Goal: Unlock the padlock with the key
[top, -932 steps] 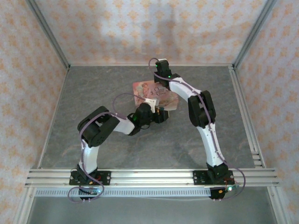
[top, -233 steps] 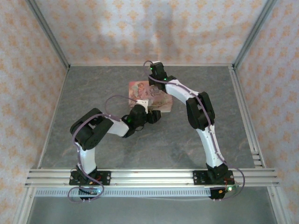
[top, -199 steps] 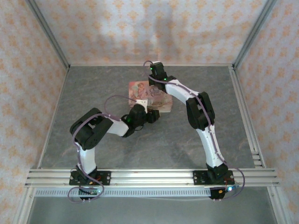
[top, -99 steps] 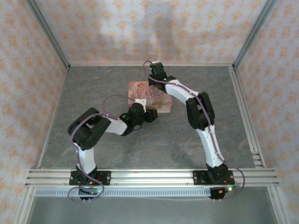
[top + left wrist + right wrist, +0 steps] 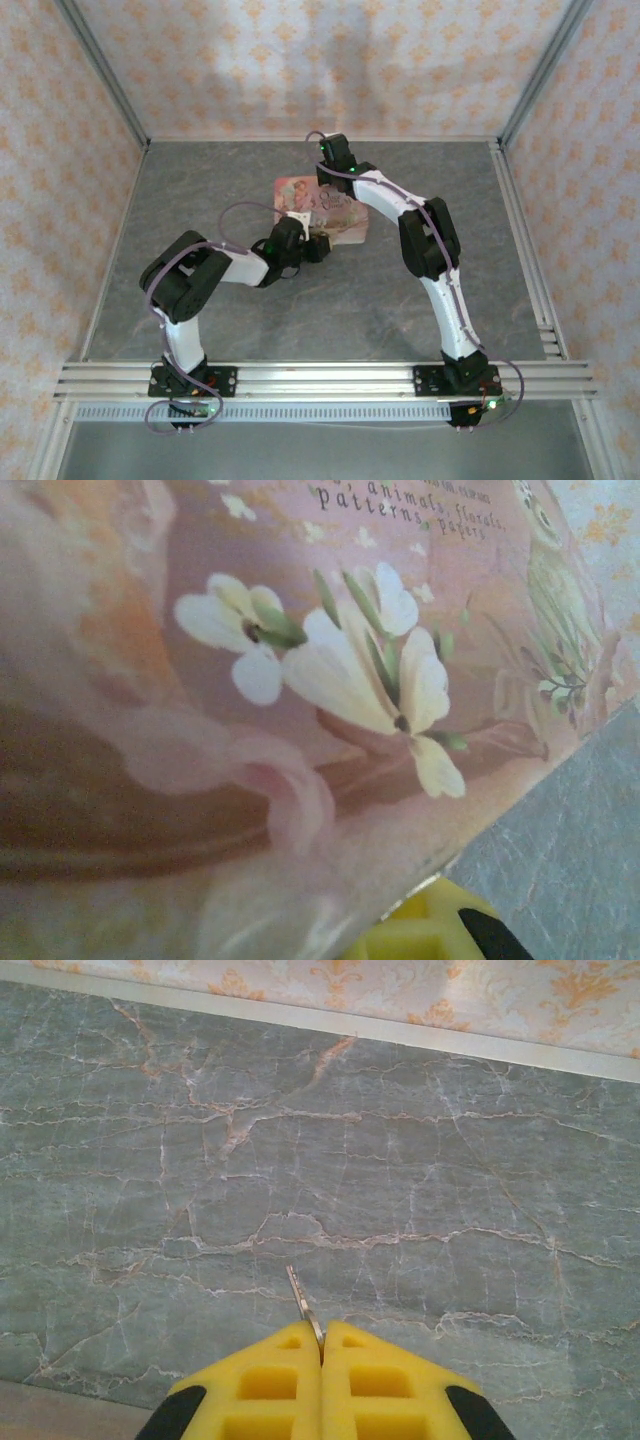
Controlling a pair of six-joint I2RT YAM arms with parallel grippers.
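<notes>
My right gripper (image 5: pixel 321 1345) is shut on the key (image 5: pixel 300 1300). The thin silvery blade sticks out up-left from between the yellow pads, above the grey marble floor near the back wall. The right wrist (image 5: pixel 335 157) hangs over the far edge of the pink floral box (image 5: pixel 297 192). My left gripper (image 5: pixel 318 243) sits at the box's near edge. In the left wrist view the box's flowered face (image 5: pixel 300 680) lies right against the camera and one yellow fingertip (image 5: pixel 430 930) peeks out beneath it. The left jaws are nearly shut. The padlock is hidden.
The grey marble table (image 5: pixel 200 200) is walled by patterned panels at the back and both sides. An aluminium rail (image 5: pixel 320 380) carrying both arm bases runs along the near edge. The right forearm (image 5: pixel 400 205) crosses over the box's right side.
The left arm's elbow has swung left and its gripper has crept left along the box's near edge. The box has shifted slightly. The right arm has moved slightly left with the key.
</notes>
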